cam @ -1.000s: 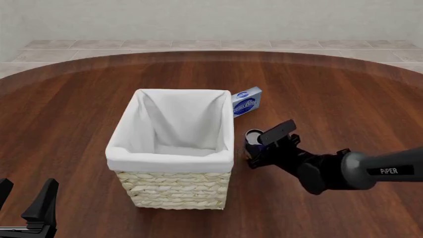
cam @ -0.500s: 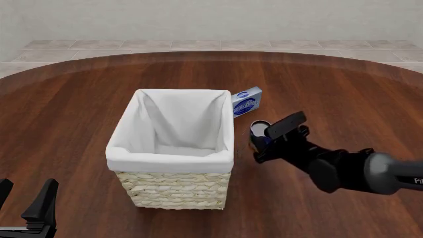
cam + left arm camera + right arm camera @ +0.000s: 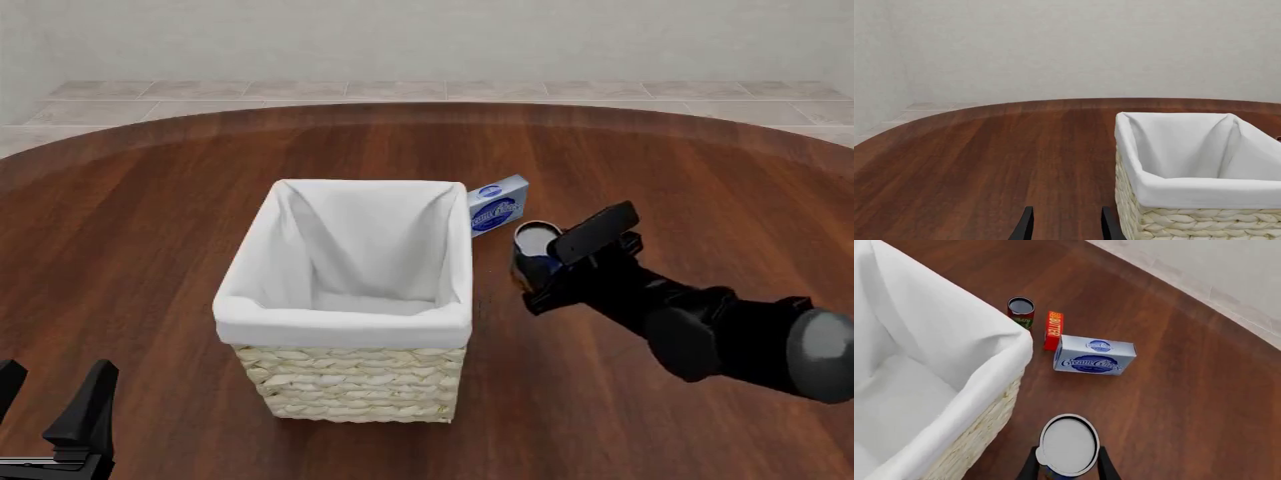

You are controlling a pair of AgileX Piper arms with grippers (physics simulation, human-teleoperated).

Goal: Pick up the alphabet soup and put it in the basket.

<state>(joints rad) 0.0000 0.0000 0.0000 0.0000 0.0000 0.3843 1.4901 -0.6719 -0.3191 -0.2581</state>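
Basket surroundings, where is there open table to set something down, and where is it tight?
Bare wood lies left of and in front of the pale wicker basket. Behind its far right corner it is crowded: the blue-and-white box, a red butter pack and a small dark can.

Round wooden table (image 3: 200, 190), dark reddish-brown planks, with pale tiled floor (image 3: 400, 92) and a plain light wall (image 3: 427, 40) beyond its far edge. Cream cheese box (image 3: 1094, 355), blue and white, lies flat on the wood; in the front view only one end of it (image 3: 497, 205) shows. Just beside it stands a thin red butter box (image 3: 1053, 330) on its edge, and next to that a small upright can (image 3: 1021, 312) with a dark top and red-and-green label, both seen only in the right wrist view.
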